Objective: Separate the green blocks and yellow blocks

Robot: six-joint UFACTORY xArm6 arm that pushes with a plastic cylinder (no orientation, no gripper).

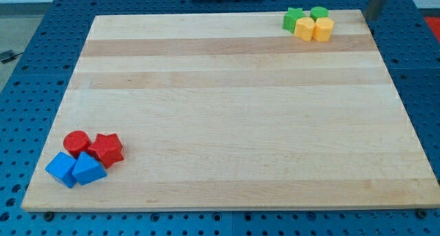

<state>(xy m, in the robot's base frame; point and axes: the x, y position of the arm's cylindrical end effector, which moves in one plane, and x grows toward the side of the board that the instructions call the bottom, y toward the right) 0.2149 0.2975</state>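
At the view's top right, my tip (366, 18), holding nothing, is near green blocks (293, 18) and yellow blocks (323, 29).

A: What of the arm is visible?
B: Only a short stretch of the rod (377, 2) at the view's top right corner: grey-blue, smooth, straight-sided.
A: Cables, screws, markings?
B: Too blurred to tell. My tip itself cannot be made out.

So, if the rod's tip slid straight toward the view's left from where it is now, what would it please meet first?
Probably the yellow hexagonal block, the nearest of the green-and-yellow cluster. My tip sits off the wooden board's top-right corner, though depth is unclear.
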